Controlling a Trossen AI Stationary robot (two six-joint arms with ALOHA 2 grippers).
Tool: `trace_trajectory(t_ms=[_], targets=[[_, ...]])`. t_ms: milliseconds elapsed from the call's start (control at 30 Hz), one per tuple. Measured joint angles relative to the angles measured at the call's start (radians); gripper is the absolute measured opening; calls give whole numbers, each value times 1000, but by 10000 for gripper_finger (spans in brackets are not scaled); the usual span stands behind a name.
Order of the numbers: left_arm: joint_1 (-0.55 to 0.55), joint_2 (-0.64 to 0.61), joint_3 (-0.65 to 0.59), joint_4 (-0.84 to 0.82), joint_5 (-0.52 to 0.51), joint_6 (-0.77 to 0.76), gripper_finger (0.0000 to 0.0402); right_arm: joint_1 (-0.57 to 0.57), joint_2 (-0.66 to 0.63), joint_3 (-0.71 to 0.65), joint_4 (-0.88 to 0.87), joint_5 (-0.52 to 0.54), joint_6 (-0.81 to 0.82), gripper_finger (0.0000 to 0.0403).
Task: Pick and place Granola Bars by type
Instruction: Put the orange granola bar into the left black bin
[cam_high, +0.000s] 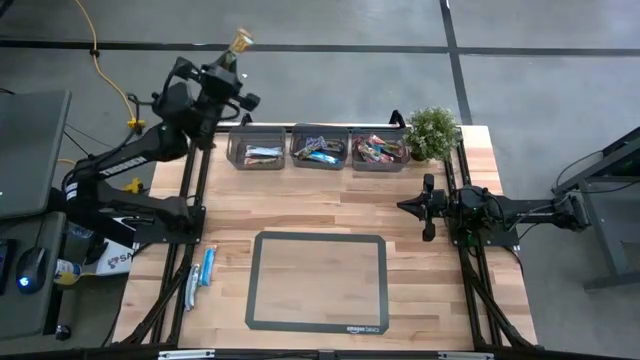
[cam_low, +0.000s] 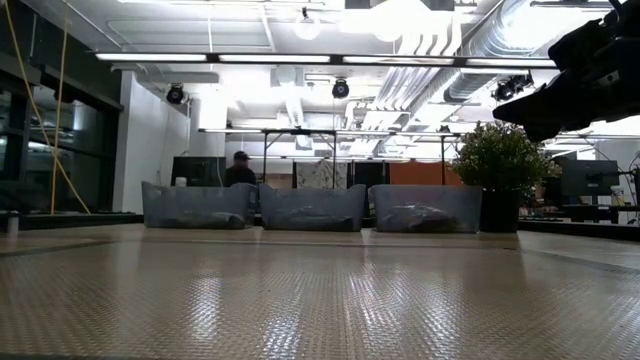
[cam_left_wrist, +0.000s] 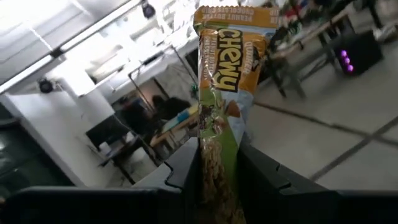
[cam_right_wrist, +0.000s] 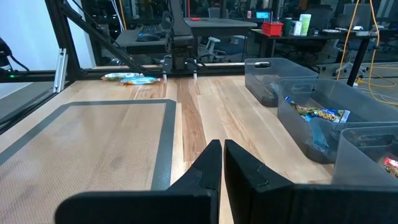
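Left fingers (cam_left_wrist: 217, 168) pinch a tan-green granola bar (cam_left_wrist: 221, 93); right fingers (cam_right_wrist: 222, 163) closed, empty.

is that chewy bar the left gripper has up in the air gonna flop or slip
Probably stiff enough: the Chewy bar stands upright above the left gripper without drooping. Its glossy wrapper may be slippery. It looks light, held by just one end.

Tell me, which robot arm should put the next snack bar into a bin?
Probably the left. Its claw already grips a tan-green Chewy bar, raised just beyond the bins. The right claw is shut, empty, and waits over the table's right side.
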Motion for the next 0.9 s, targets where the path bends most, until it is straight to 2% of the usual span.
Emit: trace_trajectory(t_ms=[267,500,667,900], targets=[[230,-36,0,-368,322,-92,90,0,0,0,0,0,0,2],[413,8,0,-649,637,-229,90,0,0,0,0,0,0,2],[504,52,0,-782,787,-242,90,0,0,0,0,0,0,2],[554,152,0,-935,956,-248,90,0,0,0,0,0,0,2]])
